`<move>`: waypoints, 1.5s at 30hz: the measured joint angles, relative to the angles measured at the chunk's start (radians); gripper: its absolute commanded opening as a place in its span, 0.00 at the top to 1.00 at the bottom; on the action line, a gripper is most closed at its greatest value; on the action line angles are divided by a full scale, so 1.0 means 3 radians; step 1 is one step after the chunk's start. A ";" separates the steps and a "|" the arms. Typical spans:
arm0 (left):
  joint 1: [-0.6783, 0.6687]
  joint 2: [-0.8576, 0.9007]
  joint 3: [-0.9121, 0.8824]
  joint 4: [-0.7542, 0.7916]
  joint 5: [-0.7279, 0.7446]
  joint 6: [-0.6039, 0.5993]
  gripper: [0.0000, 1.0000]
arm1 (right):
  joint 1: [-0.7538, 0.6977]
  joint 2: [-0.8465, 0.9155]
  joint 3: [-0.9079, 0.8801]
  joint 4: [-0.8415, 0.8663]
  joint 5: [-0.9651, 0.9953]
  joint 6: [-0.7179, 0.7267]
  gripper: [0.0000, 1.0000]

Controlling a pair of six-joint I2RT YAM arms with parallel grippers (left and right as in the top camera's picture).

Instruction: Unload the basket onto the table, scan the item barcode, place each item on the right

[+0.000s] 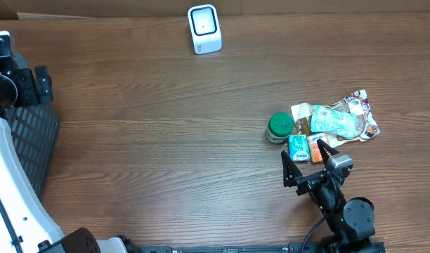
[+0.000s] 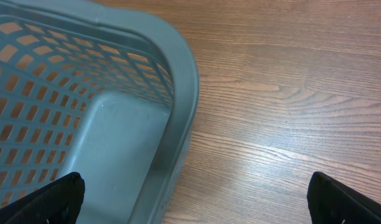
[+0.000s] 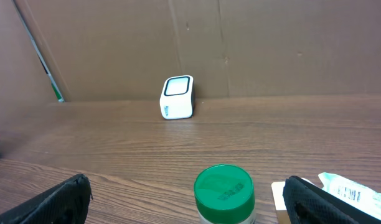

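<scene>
A white barcode scanner (image 1: 204,28) stands at the table's far edge, also seen in the right wrist view (image 3: 177,97). A pile of items lies at the right: a green-lidded jar (image 1: 279,127), a small teal packet (image 1: 298,147), a pale teal pack with a barcode label (image 1: 333,121) and a crinkled wrapper (image 1: 359,105). My right gripper (image 1: 306,160) is open just in front of the pile. The jar (image 3: 223,190) sits between and beyond its fingers, untouched. My left gripper (image 2: 197,202) is open and empty above the corner of the basket.
A grey mesh basket (image 1: 36,140) stands at the left edge, its rim (image 2: 185,81) under the left gripper. A cardboard wall (image 3: 271,43) backs the table behind the scanner. An orange packet (image 1: 318,152) lies beside the teal one.
</scene>
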 measured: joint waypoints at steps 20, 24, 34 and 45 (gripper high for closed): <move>-0.0587 -0.0470 -0.0006 0.0004 0.0000 0.0000 0.00 | 0.0000 0.0000 0.0000 0.0003 -0.0001 0.0001 0.00; -0.0661 -0.0955 -0.0151 0.0017 0.0001 0.0000 0.00 | 0.0000 0.0000 0.0000 0.0001 0.0000 0.0001 0.00; -0.0661 -0.2162 -0.1310 0.0000 0.0001 0.0000 0.00 | 0.0000 0.0000 0.0000 0.0000 0.0000 0.0001 0.00; -0.0804 -0.2839 -0.1747 0.0140 -0.0013 0.0234 0.00 | 0.0000 0.0000 0.0000 0.0001 0.0001 0.0000 0.00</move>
